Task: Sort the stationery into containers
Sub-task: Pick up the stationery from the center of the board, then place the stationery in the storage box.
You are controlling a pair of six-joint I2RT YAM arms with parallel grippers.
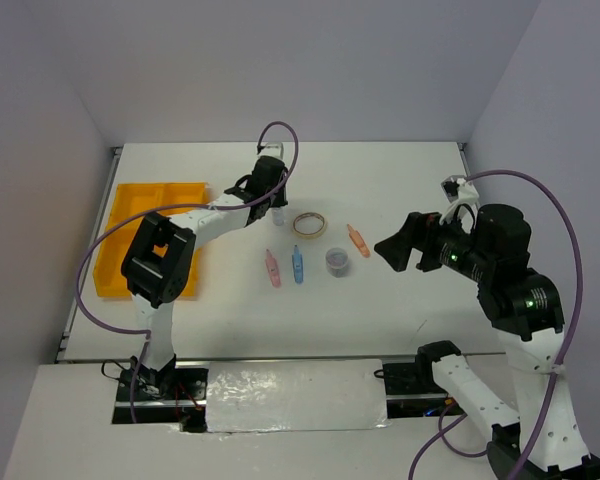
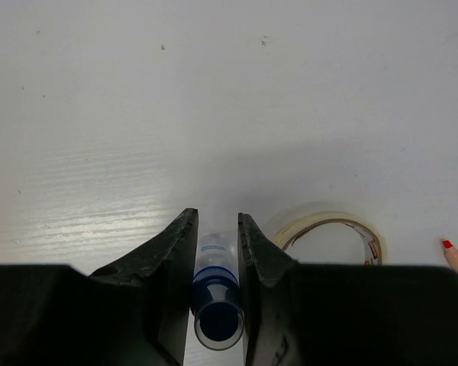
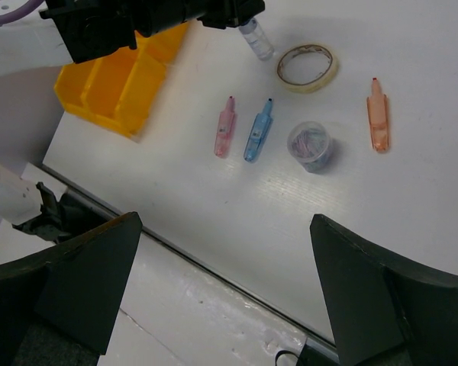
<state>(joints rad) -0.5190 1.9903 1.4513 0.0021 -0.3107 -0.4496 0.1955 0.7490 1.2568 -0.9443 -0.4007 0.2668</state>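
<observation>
My left gripper (image 1: pixel 276 204) is shut on the clear bottle with a blue cap (image 2: pixel 214 284), at the table's far middle; the bottle (image 3: pixel 257 38) leans between the fingers (image 2: pixel 172 244). The beige tape ring (image 1: pixel 309 224) lies just right of it (image 2: pixel 328 219). The orange piece (image 1: pixel 357 239), dark round jar (image 1: pixel 337 261), blue piece (image 1: pixel 298 264) and pink piece (image 1: pixel 272 268) lie in a loose row nearer me. The yellow-orange tray (image 1: pixel 130 245) sits at the left. My right gripper (image 1: pixel 393 251) hangs open and empty above the table, right of the items.
The table's left edge (image 1: pixel 80 290) runs beside the tray. The near table edge and a silver strip (image 3: pixel 214 305) show under my right gripper (image 3: pixel 225 221). Grey walls stand on the left, far and right sides.
</observation>
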